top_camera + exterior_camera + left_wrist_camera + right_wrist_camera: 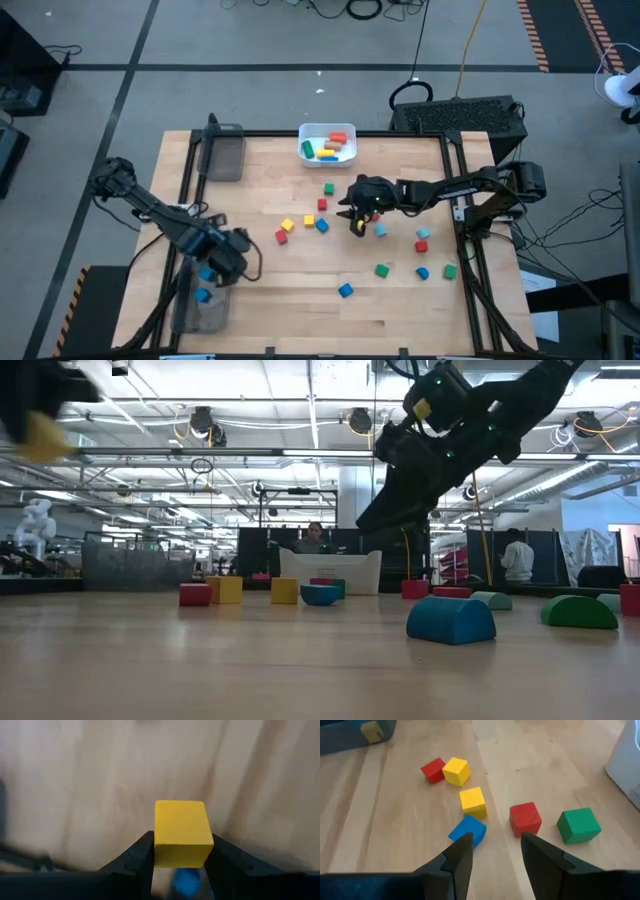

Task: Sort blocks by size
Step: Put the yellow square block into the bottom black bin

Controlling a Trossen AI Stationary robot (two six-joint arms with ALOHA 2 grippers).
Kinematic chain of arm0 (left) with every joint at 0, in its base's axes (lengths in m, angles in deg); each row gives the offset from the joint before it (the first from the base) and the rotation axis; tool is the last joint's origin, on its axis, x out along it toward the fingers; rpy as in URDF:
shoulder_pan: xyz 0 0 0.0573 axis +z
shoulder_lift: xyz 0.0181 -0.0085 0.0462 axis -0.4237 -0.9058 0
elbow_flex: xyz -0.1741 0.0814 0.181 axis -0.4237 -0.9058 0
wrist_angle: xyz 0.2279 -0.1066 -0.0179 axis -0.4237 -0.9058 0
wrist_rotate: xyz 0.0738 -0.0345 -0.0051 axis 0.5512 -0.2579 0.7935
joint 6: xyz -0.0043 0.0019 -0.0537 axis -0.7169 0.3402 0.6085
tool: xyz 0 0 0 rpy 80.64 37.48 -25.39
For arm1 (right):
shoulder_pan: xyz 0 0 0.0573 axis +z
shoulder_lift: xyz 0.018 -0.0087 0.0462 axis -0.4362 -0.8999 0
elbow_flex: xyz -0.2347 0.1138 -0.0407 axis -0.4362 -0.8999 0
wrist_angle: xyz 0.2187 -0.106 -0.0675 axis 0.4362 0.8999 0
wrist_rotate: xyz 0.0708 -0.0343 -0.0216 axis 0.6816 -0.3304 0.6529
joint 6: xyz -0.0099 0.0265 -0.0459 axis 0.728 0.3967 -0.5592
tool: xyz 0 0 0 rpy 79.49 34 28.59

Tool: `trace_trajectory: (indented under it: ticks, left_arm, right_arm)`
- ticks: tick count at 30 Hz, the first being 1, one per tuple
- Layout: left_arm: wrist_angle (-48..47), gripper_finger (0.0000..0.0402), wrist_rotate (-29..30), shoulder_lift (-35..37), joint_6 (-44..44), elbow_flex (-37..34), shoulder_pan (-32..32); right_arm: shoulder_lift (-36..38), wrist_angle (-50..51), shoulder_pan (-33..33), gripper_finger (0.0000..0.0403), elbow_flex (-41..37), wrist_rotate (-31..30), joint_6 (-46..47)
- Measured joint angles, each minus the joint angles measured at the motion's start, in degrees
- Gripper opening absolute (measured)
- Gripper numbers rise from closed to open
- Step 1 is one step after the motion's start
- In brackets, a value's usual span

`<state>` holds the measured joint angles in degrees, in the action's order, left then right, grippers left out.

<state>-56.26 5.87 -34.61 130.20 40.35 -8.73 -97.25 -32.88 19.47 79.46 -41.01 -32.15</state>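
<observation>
Small coloured blocks lie scattered on the wooden table (300,275): a red one (434,769), two yellow ones (456,771) (473,801), a blue one (468,831), another red (525,818) and a green one (578,825). My right gripper (492,845) hangs open over the table's middle (353,216), just short of the blue and red blocks, with nothing between its fingers. My left gripper (232,250) is at the near left, shut on a yellow cube (181,829), beside a clear grey tray (200,305) holding blue blocks. My left gripper pinches the yellow cube by two opposite side faces (158,851) between its two fingers (137,857). The fingers point down from above. The cube sits level in the hold, lifted clear above the table.
A white bin (328,146) with several blocks stands at the far middle. A second clear grey tray (225,156) sits at the far left. More blocks lie at the near right, among them a green one (382,270) and a blue one (345,290). People stand in the room beyond.
</observation>
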Motion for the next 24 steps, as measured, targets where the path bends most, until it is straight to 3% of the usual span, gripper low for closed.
trace_trajectory:
  ticks: [8, 13, 18, 24]
  left_arm:
    - [4.52, 0.0149, -8.44, -0.02, 10.23, -2.38, -9.13]
    - [5.74, 0.015, -10.71, -0.02, 16.23, -5.64, -12.47]
    - [10.33, 0.0151, -12.33, -0.02, 16.34, -9.14, -13.92]
    - [16.32, 0.0152, -12.71, -0.05, 16.37, -13.25, -14.01]
  right_arm:
    - [0.0, 0.98, -0.06, 0.015, 0.0, -10.92, 0.99]
    - [0.0, 1.19, -0.02, 0.015, 0.0, -10.69, -0.37]
    - [0.0, 1.14, 0.0, 0.015, 0.0, -5.91, -4.47]
    - [0.0, 1.23, -0.05, 0.0151, 0.0, -5.53, -4.15]
